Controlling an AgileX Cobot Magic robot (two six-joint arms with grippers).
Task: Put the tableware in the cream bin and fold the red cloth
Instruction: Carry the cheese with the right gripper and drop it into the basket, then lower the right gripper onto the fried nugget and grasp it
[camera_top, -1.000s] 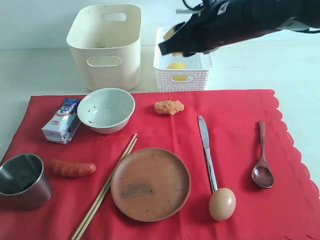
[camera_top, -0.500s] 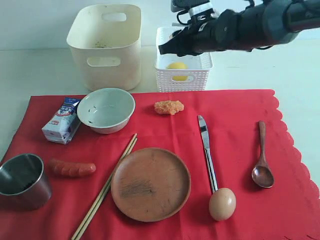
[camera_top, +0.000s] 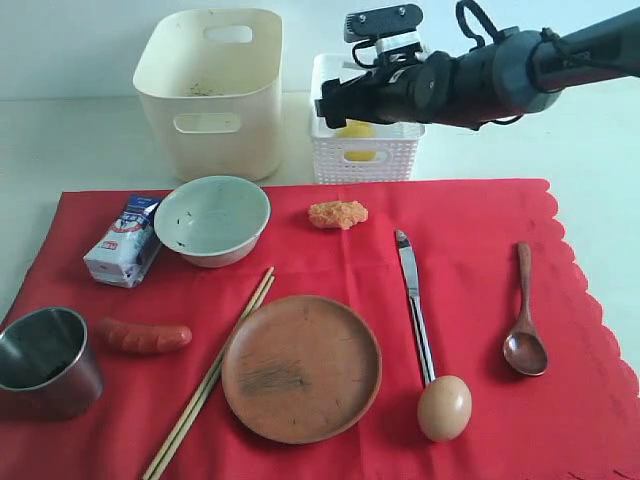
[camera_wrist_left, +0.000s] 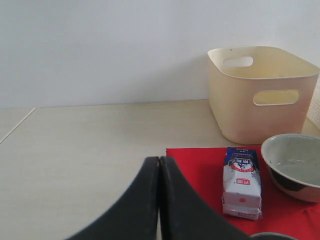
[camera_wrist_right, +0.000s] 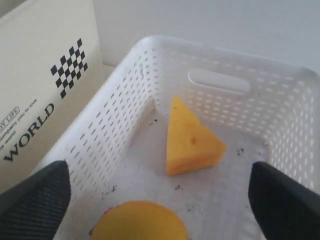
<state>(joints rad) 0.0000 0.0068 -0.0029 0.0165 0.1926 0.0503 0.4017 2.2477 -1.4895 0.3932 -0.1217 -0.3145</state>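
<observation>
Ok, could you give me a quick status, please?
Left pincer shut. Right pincer open, empty, above white lattice basket. Pale bowl and other tableware on bright red cloth, none in tall cream plastic bin. Nothing blocks the bin.

The cloth is matt red fabric with faint creases; on it lie a matt brown wooden plate with visible grain, pale bare wooden chopsticks, a dark polished wooden spoon, a shiny metal knife and a dull-sheened steel cup. The bowl is pale and smooth with a soft gloss, the carton printed paper, the egg smooth-shelled. The bin is smooth cream plastic, the basket white perforated plastic
</observation>
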